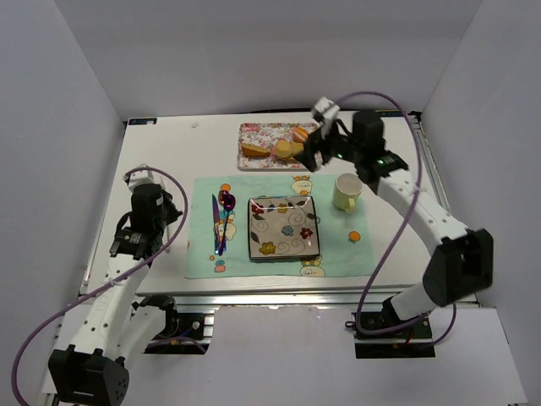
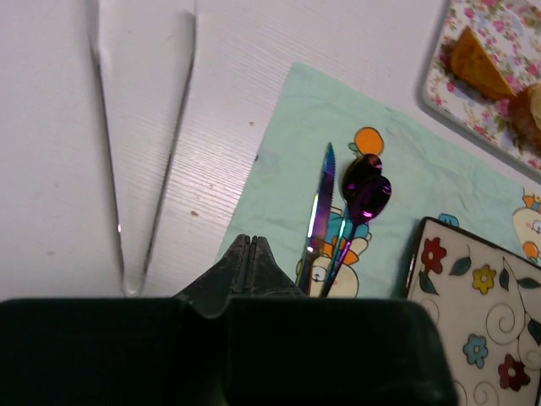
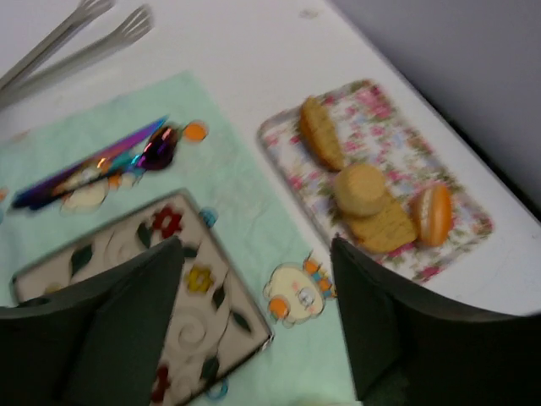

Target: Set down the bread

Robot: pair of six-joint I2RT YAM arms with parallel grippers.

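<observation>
The bread, a small round pale golden roll, lies on the floral tray among other pieces; in the top view the bread sits mid-tray. My right gripper is open and empty, hovering above the tray's right part beside the roll; in its wrist view the right gripper frames the mat and the plate's corner. A square flowered plate rests on the mint placemat. My left gripper is shut and empty over the table's left side.
A brown wedge slice, a flat slice and an orange glossy bun share the tray. A yellow mug stands right of the plate. A knife and spoon lie on the mat. Metal tongs lie at left.
</observation>
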